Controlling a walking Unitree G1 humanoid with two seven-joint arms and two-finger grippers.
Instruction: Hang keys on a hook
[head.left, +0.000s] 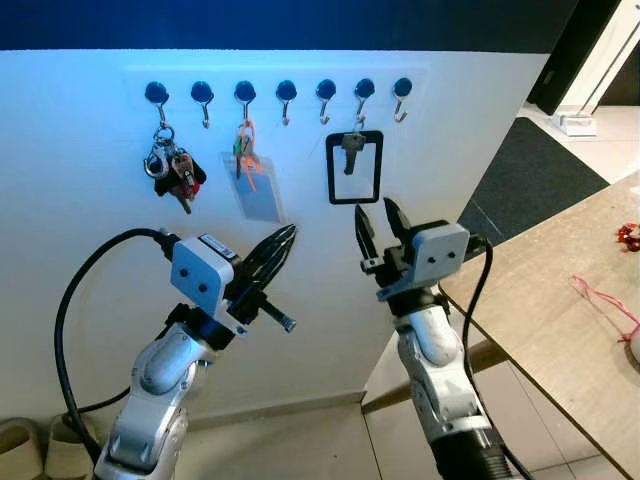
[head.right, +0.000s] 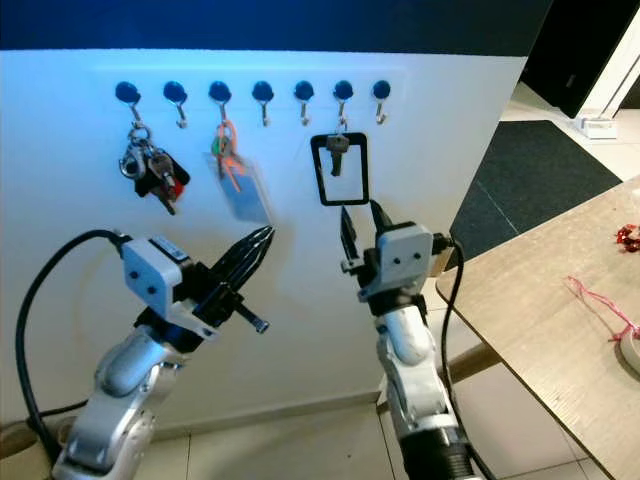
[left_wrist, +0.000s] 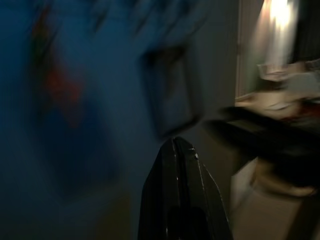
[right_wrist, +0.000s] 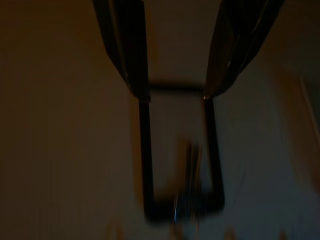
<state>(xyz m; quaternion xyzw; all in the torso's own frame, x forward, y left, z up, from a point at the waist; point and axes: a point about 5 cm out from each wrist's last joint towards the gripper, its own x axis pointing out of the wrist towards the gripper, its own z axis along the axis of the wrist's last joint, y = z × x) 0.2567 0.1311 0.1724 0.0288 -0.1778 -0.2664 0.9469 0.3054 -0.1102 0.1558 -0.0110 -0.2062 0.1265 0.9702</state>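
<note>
Right end effector (head.left: 378, 222): fingers spread, empty, raised just below the black loop strap (head.left: 354, 167), apart from it.
Left end effector (head.left: 272, 256): fingers pressed together, gripping nothing, pointed up toward the wall, below the badge holder (head.left: 256, 188).
Key on black loop strap: silver key (head.left: 351, 146) hanging from the sixth hook (head.left: 364, 91) in a rail of seven dark-knobbed hooks; the strap hangs flat on the wall.
Step in hand, judged: hang complete, release and withdrawal. To do it well, draw the right end effector straight back from the wall with fingers kept wide, clear of the strap's lower bar, so nothing lifts off the hook.
Neighbouring items: key bunch (head.left: 172, 170) with red fob on the first hook; badge holder with orange and green clips on the third hook (head.left: 245, 92).
Surface: white wall (head.left: 90, 170) panel, dark band above.
Room: wooden worktop (head.left: 560, 300) at right, red cord (head.left: 605, 298) lying on it; dark mat (head.left: 535, 175) beyond; pale tiled floor (head.left: 290, 445).
</note>
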